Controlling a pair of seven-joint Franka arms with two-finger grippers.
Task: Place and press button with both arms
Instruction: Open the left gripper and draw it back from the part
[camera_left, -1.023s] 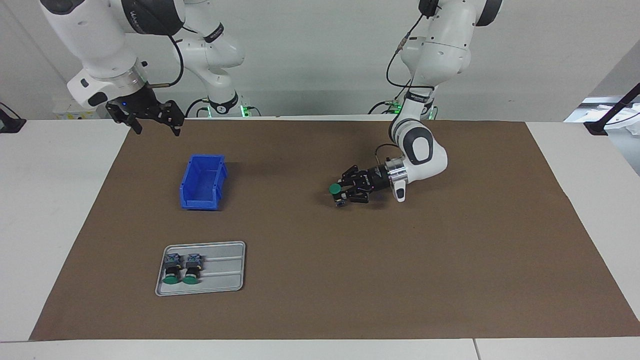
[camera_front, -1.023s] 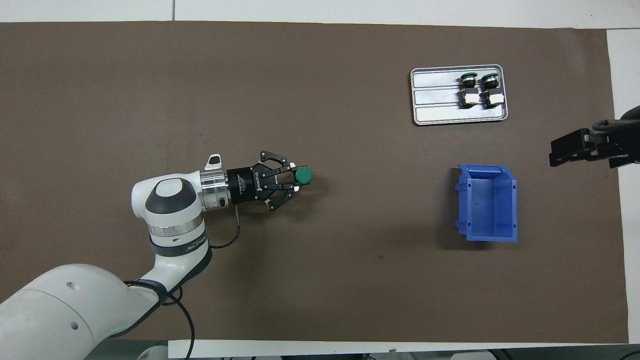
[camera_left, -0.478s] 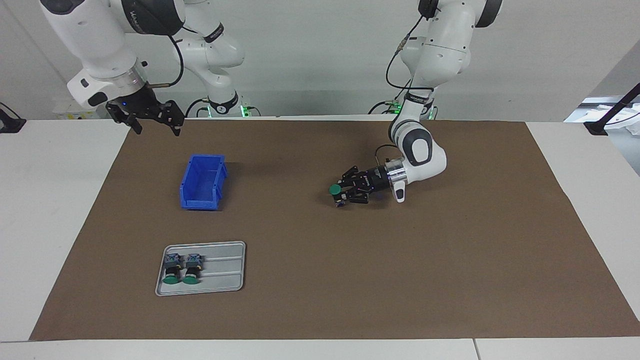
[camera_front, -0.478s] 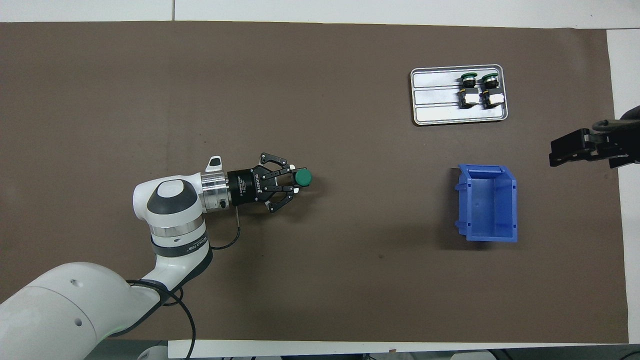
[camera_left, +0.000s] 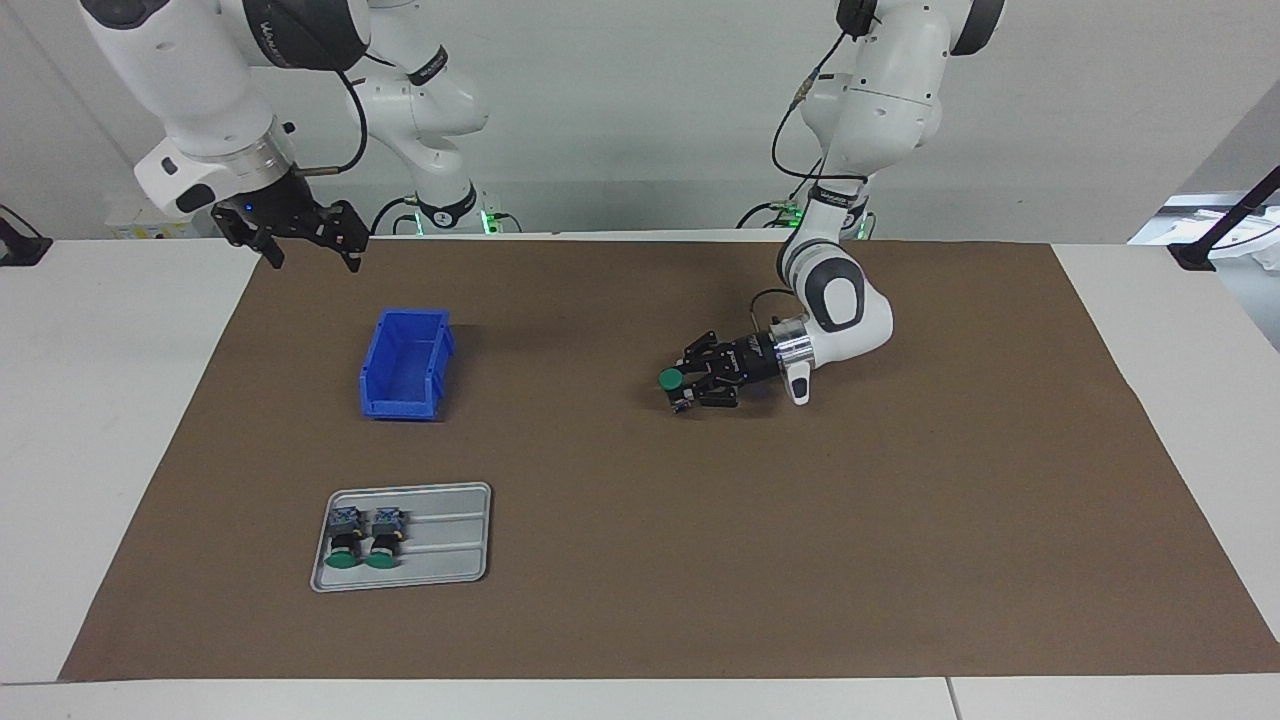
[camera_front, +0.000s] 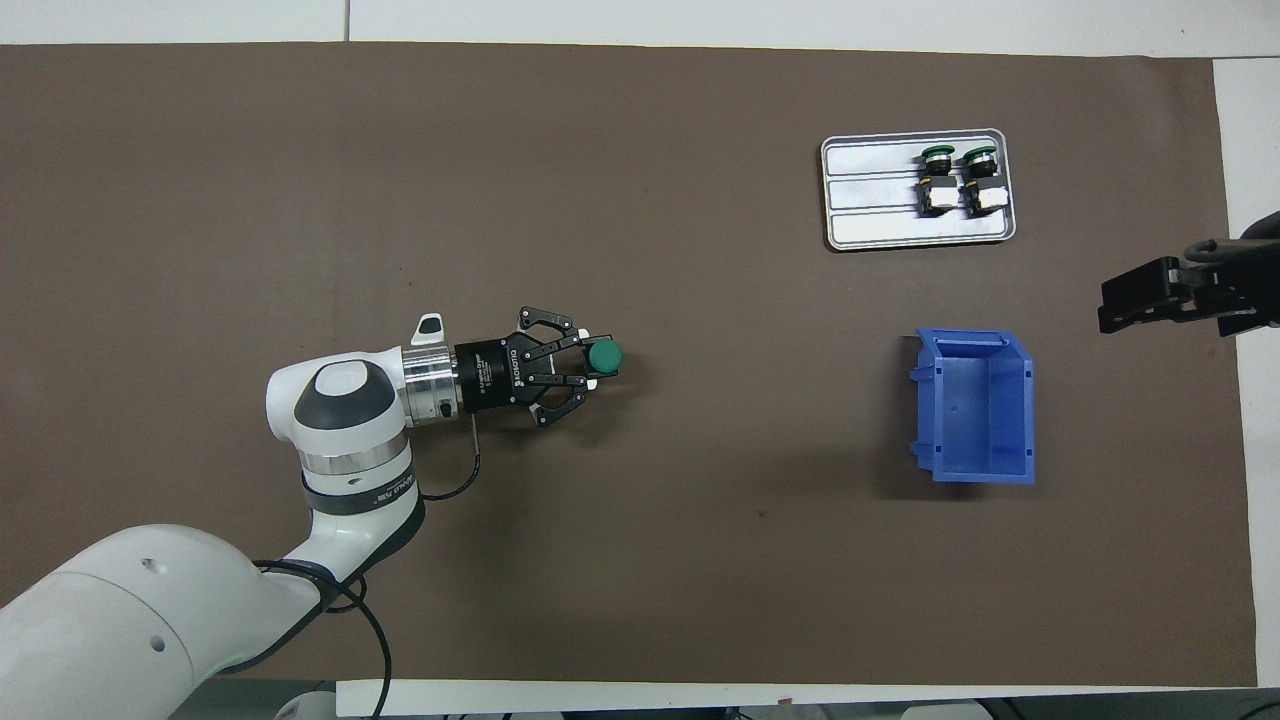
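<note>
The left gripper (camera_left: 684, 386), low over the brown mat's (camera_left: 640, 560) middle, has the green-capped black push-button (camera_left: 671, 379) upright between its fingertips; whether they grip cannot be told. The right gripper (camera_left: 300, 240) waits spread wide.

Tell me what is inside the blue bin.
The blue bin looks empty: its bare blue floor shows in the overhead view, and the facing view shows nothing in it either. The wall toward the grey tray hides a thin strip of floor in the facing view.
</note>
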